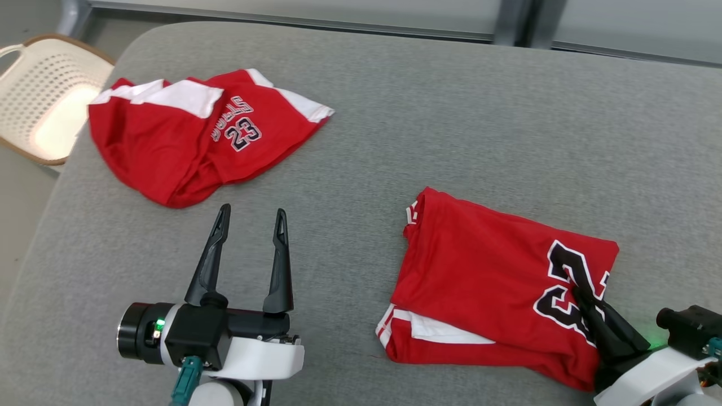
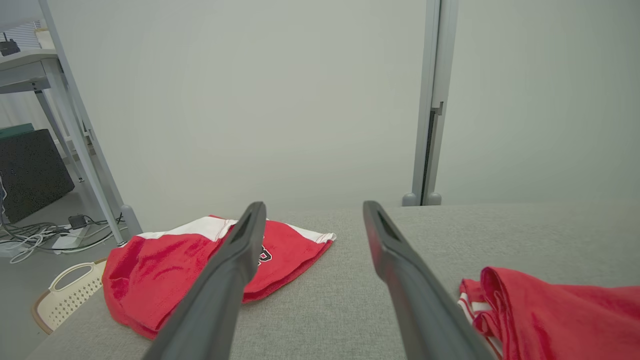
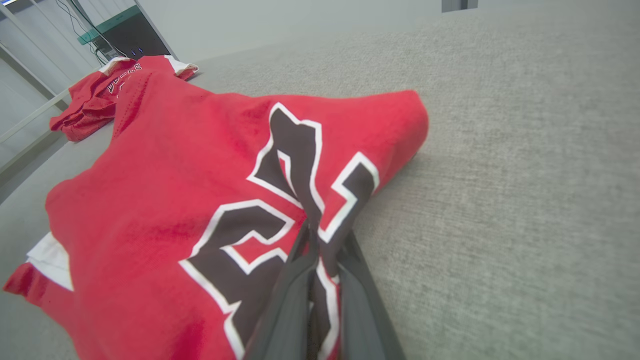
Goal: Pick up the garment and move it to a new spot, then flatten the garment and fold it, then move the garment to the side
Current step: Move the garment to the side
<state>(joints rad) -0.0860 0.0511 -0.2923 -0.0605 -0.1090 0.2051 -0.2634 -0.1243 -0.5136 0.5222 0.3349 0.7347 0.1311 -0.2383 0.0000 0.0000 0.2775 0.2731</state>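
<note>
Overhead, looking down on the folded red garment [image 1: 496,282] lying at the right of the grey surface [image 1: 395,113], well apart from a crumpled red jersey [image 1: 192,135] at the far left. Finding the left claw [image 1: 252,211] gaping wide and gripping nothing, and the right claw [image 1: 581,293] pinching shut on the garment's near right corner. Along the left wrist, seeing that claw spreading over bare surface between both reds. Along the right wrist, watching cloth being clamped at the black numeral.

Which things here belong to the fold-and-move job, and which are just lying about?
In the job: folded red jersey; right pincer, shut on it.
Lying about: crumpled red jersey; pale perforated basket; left pincer, open over the grey surface.
</note>
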